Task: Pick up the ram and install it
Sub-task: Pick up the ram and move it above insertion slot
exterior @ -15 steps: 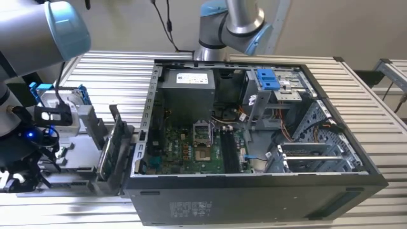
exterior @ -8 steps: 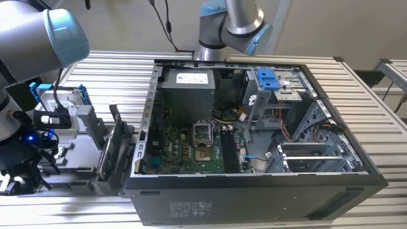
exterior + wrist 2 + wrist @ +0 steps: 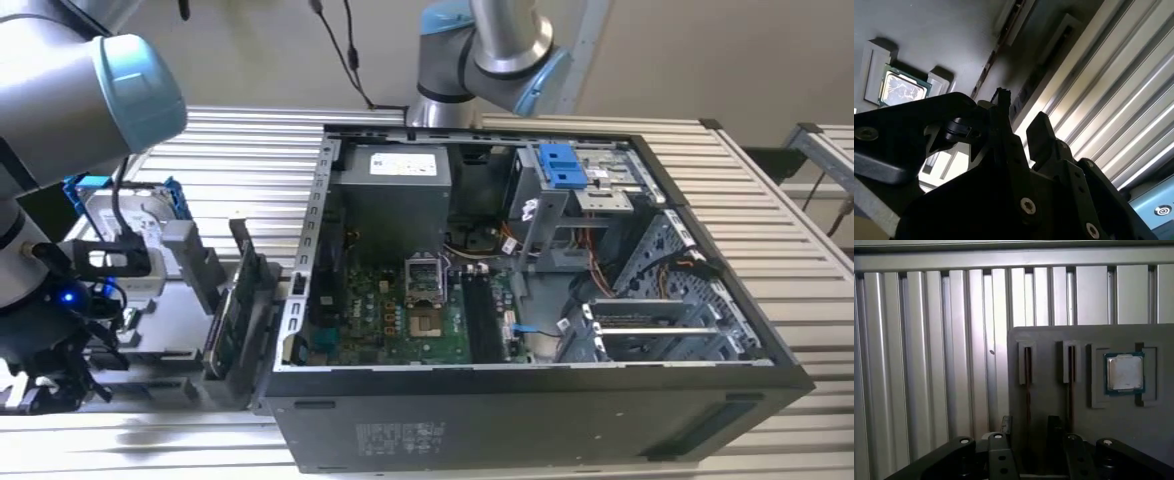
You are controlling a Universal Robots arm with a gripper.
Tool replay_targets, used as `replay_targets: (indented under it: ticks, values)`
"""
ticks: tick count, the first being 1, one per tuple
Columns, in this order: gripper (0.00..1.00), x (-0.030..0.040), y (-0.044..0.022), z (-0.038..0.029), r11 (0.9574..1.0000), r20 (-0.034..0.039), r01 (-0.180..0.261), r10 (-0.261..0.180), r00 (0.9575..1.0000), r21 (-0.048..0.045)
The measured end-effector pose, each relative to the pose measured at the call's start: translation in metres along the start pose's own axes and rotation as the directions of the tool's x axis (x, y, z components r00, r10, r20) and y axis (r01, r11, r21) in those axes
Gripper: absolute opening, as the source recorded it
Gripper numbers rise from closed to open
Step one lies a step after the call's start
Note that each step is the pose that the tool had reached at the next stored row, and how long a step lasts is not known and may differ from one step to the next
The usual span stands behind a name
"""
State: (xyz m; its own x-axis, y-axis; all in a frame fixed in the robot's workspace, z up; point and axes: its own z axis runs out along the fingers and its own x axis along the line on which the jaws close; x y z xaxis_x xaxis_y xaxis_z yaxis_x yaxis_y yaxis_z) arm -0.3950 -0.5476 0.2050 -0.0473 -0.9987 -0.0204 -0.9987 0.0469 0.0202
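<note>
In the first wrist view two ram sticks stand edge-on in narrow slots of a grey holder [image 3: 1054, 405]: one ram [image 3: 1027, 367] and a second [image 3: 1072, 365]. My gripper [image 3: 1029, 432] hangs partly open over the holder, and its two dark fingers [image 3: 1004, 426] straddle the line of the first ram without touching it. The second wrist view shows the same gripper [image 3: 1021, 107] from the side, with a gap between the fingertips. In the exterior view the gripper [image 3: 54, 380] is low at that view's left, beside the open computer case [image 3: 534, 400].
A square silver processor chip [image 3: 1124, 372] lies in a recess of the holder beside the slots. Inside the case, the green motherboard [image 3: 400, 320] has long black memory slots [image 3: 477, 310]. A dark upright board stands in the holder, on the side near the case. Ribbed metal table [image 3: 801, 270] all around.
</note>
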Motion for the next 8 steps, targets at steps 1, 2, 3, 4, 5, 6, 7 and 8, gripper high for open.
replay_targets:
  ticks: [1,2,3,4,5,6,7,8]
  values:
    - [0.42,0.0000,0.0004,0.0013,1.0000,0.0003,0.003,-0.003,1.0000,0.0012]
    - [0.42,0.0000,0.0007,0.0025,1.0000,0.0005,0.006,-0.006,1.0000,0.0026]
    - [0.42,0.0000,0.0010,0.0037,0.9999,0.0010,0.009,-0.009,1.0000,0.0039]
    - [0.42,0.0001,0.0012,0.0046,0.9999,0.0012,0.011,-0.011,0.9999,0.0047]
    - [0.42,0.0000,0.0014,0.0053,0.9999,0.0012,0.013,-0.013,0.9999,0.0054]
    - [0.42,0.0000,0.0015,0.0059,0.9999,0.0013,0.014,-0.014,0.9999,0.0059]
    - [0.42,0.0000,0.0015,0.0060,0.9999,0.0011,0.015,-0.015,0.9999,0.0059]
    - [0.42,0.0000,0.0015,0.0060,0.9999,0.0010,0.015,-0.015,0.9999,0.0059]
